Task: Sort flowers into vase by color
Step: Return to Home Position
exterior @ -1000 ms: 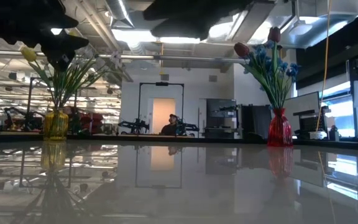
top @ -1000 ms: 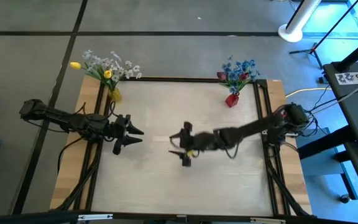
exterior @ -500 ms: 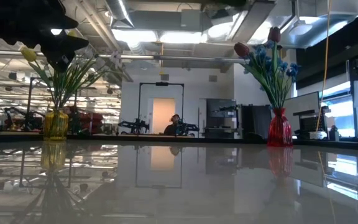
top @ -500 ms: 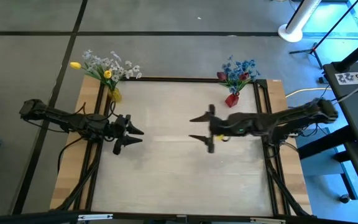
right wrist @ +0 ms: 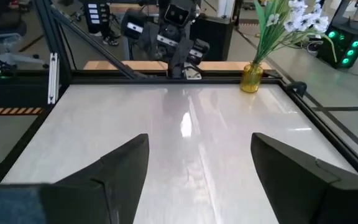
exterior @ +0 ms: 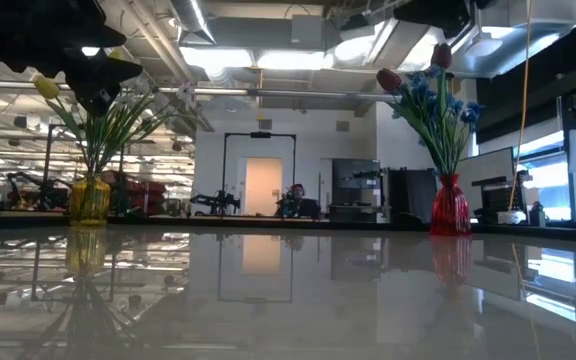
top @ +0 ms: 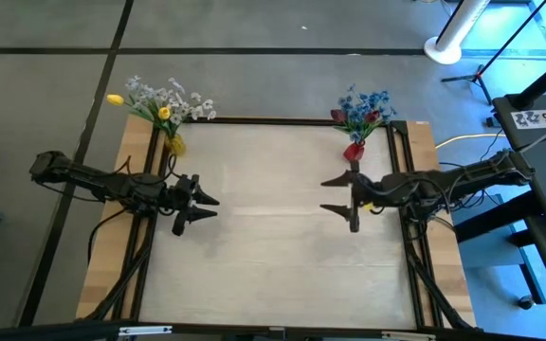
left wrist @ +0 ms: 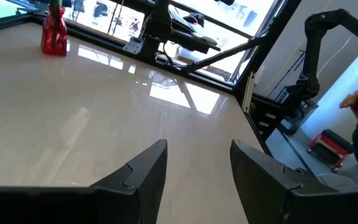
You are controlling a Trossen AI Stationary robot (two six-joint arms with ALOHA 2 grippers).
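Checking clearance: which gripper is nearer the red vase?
Right. The right gripper hovers open close to the red vase, on the table's right side. The left gripper waits open on the left side, far across from it.

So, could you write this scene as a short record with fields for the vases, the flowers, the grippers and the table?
yellow vase: back left corner of the table
in yellow vase: yellow and white flowers
red vase: back right corner
in red vase: blue and red flowers
left gripper: open, empty, over the table's left side
right gripper: open, empty, over the right side, near the red vase
loose flowers: none seen on the table
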